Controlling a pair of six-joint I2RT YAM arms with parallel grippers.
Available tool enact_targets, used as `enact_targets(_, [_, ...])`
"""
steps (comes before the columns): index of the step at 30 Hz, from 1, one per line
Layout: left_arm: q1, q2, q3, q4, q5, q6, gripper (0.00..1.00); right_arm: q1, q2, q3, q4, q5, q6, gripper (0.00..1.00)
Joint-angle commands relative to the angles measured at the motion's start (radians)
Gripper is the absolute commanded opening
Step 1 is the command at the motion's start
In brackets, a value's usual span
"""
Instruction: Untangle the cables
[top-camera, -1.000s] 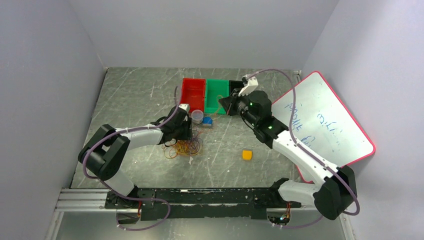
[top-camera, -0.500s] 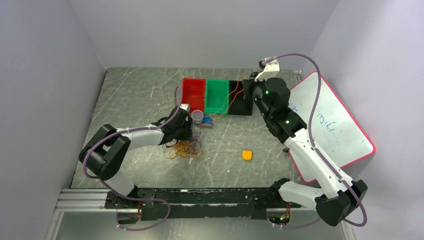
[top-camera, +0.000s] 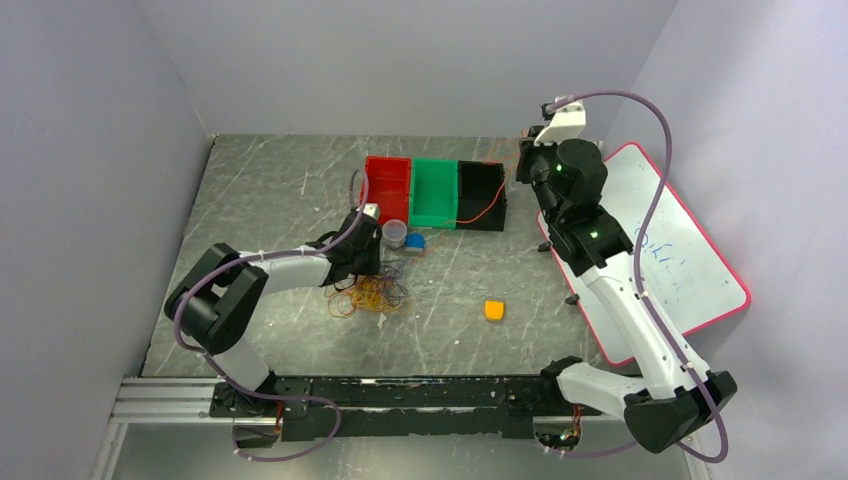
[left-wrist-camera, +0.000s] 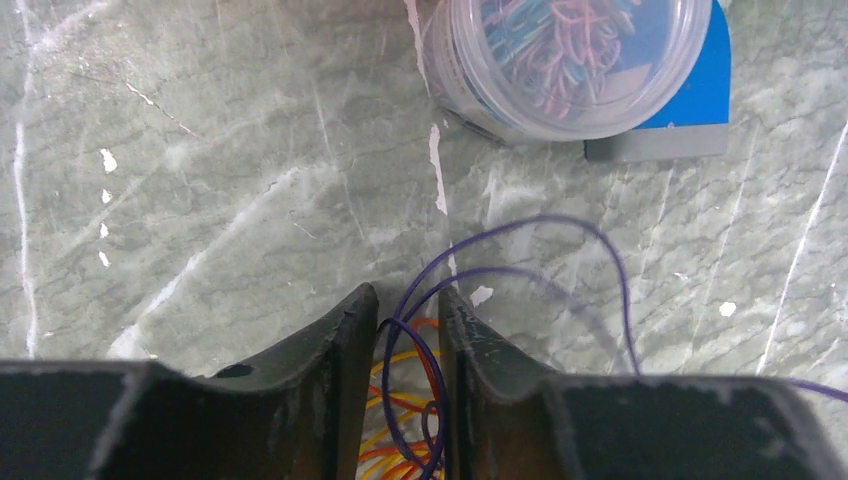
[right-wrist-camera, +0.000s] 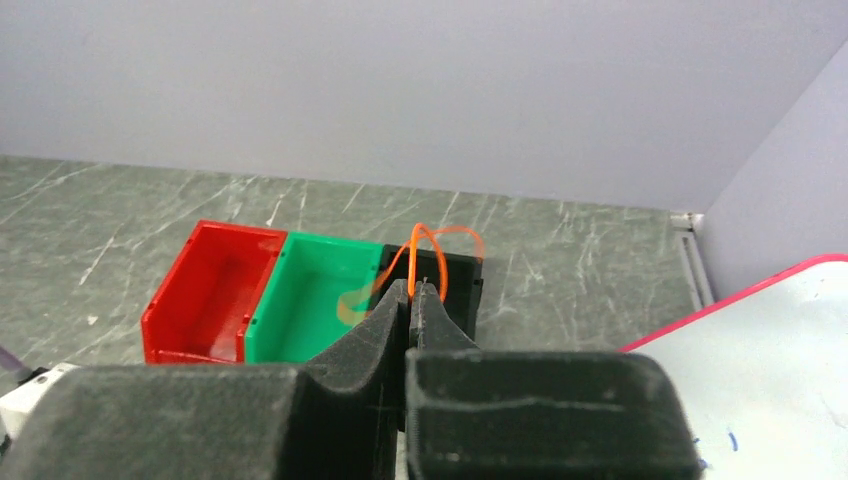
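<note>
The cables lie in a tangle (top-camera: 368, 294) of yellow-orange, red-orange and purple loops on the table, left of centre. My left gripper (top-camera: 372, 262) is low over the tangle's far edge. In the left wrist view its jaws (left-wrist-camera: 409, 300) stand a narrow gap apart, with a purple cable (left-wrist-camera: 520, 222) and yellow and orange strands (left-wrist-camera: 400, 400) running between them. My right gripper (top-camera: 527, 160) is raised behind the black bin and is shut on a red-orange cable (top-camera: 483, 212). That cable trails down across the bin and loops above the fingertips (right-wrist-camera: 425, 250).
Red (top-camera: 386, 186), green (top-camera: 434, 190) and black (top-camera: 480, 180) bins stand in a row at the back. A clear tub of clips (top-camera: 394, 232) and a blue piece (top-camera: 415, 242) sit by the left gripper. A yellow block (top-camera: 493, 309) and a whiteboard (top-camera: 680, 250) lie to the right.
My right arm rose and swung back and right, from over the green bin to behind the black one, drawing the red-orange cable out. My left jaws narrowed over the tangle.
</note>
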Motion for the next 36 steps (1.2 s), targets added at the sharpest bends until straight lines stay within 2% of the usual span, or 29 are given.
enact_targets(1, [-0.004, 0.078, -0.039, -0.115, 0.015, -0.009, 0.33, -0.009, -0.030, 0.029, 0.021, 0.056, -0.070, 0.00])
enact_targets(5, [-0.004, 0.098, -0.024, -0.126, 0.010, 0.001, 0.30, -0.013, -0.065, 0.018, 0.064, 0.123, -0.072, 0.00])
enact_targets(8, [-0.004, 0.102, -0.023, -0.127, 0.001, 0.003, 0.27, -0.015, -0.080, 0.039, 0.076, 0.117, -0.076, 0.00])
enact_targets(14, [-0.004, 0.101, -0.036, -0.121, 0.011, -0.010, 0.12, -0.016, -0.095, 0.067, 0.090, 0.114, -0.089, 0.00])
enact_targets(18, [-0.004, 0.058, -0.045, -0.128, -0.007, -0.009, 0.12, -0.017, -0.101, 0.048, 0.122, 0.060, -0.063, 0.00])
enact_targets(20, [-0.005, 0.019, -0.048, -0.131, -0.020, 0.000, 0.15, -0.017, -0.093, 0.050, 0.115, 0.048, -0.043, 0.00])
enact_targets(24, [-0.007, -0.068, -0.027, -0.135, -0.003, 0.048, 0.38, -0.017, -0.064, 0.071, 0.074, 0.043, -0.018, 0.00])
enact_targets(27, [-0.007, -0.127, -0.011, -0.148, 0.003, 0.071, 0.46, -0.017, -0.034, 0.090, 0.034, 0.017, -0.005, 0.00])
enact_targets(36, [-0.007, -0.324, 0.002, -0.174, -0.075, 0.099, 0.58, -0.016, 0.073, 0.140, -0.028, -0.014, 0.033, 0.00])
